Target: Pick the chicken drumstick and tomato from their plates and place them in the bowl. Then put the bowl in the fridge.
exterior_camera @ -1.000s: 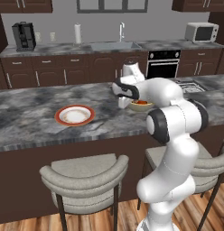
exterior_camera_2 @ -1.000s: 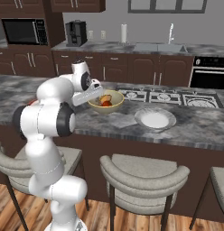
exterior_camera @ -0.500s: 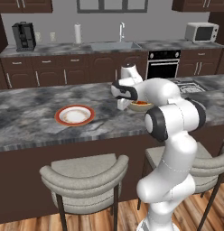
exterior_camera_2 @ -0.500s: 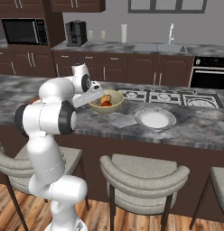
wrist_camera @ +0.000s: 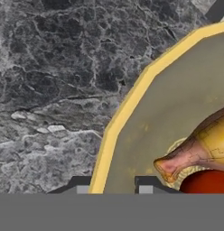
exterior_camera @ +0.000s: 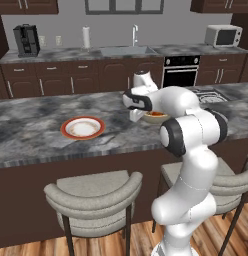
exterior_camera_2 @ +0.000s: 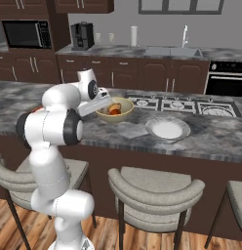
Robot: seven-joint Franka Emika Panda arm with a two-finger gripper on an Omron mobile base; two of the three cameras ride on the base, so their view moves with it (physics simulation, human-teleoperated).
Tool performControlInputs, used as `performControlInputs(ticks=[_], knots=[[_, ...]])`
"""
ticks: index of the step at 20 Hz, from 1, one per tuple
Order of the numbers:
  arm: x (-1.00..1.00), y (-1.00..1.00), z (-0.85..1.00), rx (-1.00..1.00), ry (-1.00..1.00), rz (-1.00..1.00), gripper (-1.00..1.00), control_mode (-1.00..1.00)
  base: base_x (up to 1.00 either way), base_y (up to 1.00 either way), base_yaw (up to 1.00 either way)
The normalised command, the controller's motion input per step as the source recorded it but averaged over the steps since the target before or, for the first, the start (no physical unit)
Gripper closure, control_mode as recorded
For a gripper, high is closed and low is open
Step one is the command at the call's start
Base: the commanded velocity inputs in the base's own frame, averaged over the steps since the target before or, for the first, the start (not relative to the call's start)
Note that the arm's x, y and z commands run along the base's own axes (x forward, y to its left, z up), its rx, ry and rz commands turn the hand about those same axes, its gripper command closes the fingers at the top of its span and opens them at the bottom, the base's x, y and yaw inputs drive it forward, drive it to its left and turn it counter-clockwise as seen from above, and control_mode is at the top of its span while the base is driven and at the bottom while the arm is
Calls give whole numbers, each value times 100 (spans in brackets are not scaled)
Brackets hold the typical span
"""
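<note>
Inside smooth tan bowl (wrist_camera: 145, 122), lumpy drumstick (wrist_camera: 202, 146), glossy tomato (wrist_camera: 206, 182)

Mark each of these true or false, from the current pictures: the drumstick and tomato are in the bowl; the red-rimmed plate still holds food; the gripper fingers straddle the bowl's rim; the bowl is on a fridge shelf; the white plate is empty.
1. The chicken drumstick and the tomato lie in the bowl. True.
2. The red-rimmed plate holds food. False: it is empty.
3. The gripper has one finger tip outside the bowl's rim and one inside it. True, as the hand view shows.
4. The bowl stands on a fridge shelf. False: it stands on the marble counter, near the cooktop.
5. The white plate is empty. True.
</note>
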Motion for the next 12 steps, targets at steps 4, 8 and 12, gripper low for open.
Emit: performControlInputs(ticks=[4,8,12], knots=[[-5,-7,11,0,0,0,100,-100,0,0,0],[-44,1,45,0,-17,0,100,-100,0,0,0],[-63,8,27,0,-22,0,100,-100,0,0,0]])
